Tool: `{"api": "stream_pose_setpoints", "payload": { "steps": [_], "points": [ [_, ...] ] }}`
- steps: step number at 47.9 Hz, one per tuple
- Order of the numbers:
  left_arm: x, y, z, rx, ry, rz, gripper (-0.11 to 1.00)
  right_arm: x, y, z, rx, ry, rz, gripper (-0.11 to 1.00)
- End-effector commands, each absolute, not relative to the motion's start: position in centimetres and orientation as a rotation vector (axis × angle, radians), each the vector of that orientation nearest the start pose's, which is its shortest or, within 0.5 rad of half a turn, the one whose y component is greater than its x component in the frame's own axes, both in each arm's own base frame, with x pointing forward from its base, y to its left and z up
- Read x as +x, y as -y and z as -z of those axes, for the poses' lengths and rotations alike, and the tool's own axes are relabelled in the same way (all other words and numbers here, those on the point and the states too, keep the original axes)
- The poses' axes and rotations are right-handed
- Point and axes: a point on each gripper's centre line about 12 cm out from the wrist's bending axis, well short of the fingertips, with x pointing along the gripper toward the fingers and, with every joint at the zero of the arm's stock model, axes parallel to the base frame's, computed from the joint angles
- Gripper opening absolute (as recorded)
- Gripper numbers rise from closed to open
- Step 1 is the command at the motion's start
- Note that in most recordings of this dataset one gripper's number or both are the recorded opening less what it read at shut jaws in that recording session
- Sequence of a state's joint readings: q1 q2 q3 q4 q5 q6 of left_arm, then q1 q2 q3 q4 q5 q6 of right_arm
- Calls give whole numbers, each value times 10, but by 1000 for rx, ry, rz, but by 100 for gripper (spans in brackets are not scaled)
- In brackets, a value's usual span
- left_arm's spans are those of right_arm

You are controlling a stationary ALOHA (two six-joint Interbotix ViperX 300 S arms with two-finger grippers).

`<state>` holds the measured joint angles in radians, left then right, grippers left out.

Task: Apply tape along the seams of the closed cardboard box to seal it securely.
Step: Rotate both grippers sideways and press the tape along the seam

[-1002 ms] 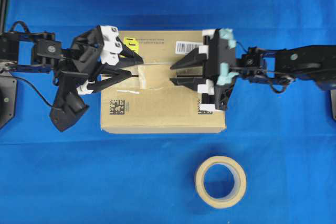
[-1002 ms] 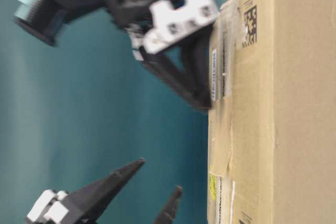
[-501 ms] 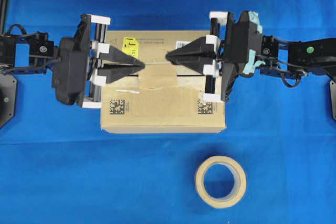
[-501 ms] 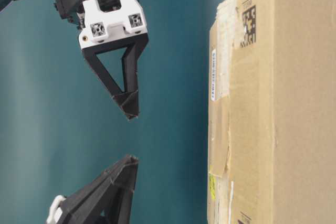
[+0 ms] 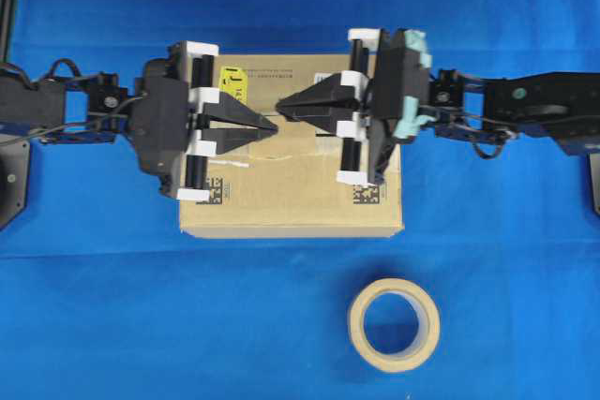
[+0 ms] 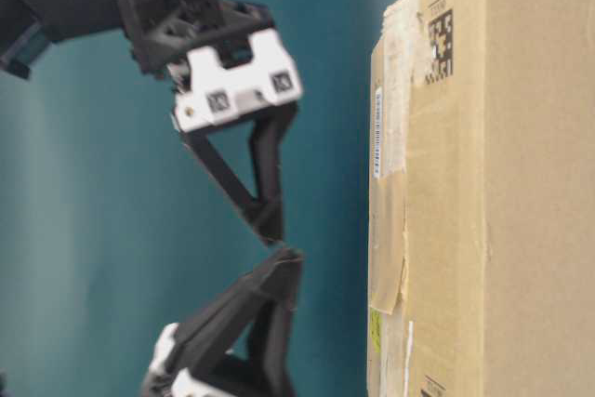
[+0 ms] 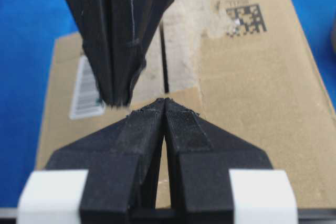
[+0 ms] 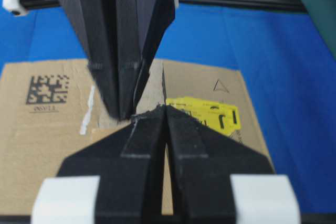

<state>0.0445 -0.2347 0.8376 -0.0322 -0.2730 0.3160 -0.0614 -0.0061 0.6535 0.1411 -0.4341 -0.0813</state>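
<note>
The cardboard box point(image 5: 291, 199) lies in the middle of the blue cloth, with its yellow sticker point(image 8: 210, 114) and its barcode label point(image 7: 84, 90) on top. Its seams point(image 7: 165, 61) show as a dark slit bordered by torn greyish old tape. The tape point(image 5: 295, 144), a tan square, lies across the slit at mid-box; one corner point(image 6: 386, 302) lifts a little. My left gripper point(image 5: 274, 126) and right gripper point(image 5: 279, 106) point at each other over the tape. Both are shut on nothing, their tips nearly touching. The table-level view shows them hanging clear of the box top.
A ring-shaped tan tape roll point(image 5: 394, 325) lies flat on the cloth in front of the box, toward the right. Black square codes point(image 5: 211, 192) mark the box top near its front edge. Blue cloth point(image 5: 94, 325) surrounds the box on all sides.
A second ago both grippers were open, the right one low at the box top. The right one has risen, and both have shut and slid toward each other until the tips nearly meet over the middle.
</note>
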Motion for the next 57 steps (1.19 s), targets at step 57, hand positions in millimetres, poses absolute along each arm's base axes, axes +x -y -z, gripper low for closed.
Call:
{"api": "stream_pose_setpoints", "payload": {
  "steps": [57],
  "points": [
    [307, -41, -139, -33, -515, -141, 0, 390, 29, -156, 142, -415, 167, -1]
  ]
}}
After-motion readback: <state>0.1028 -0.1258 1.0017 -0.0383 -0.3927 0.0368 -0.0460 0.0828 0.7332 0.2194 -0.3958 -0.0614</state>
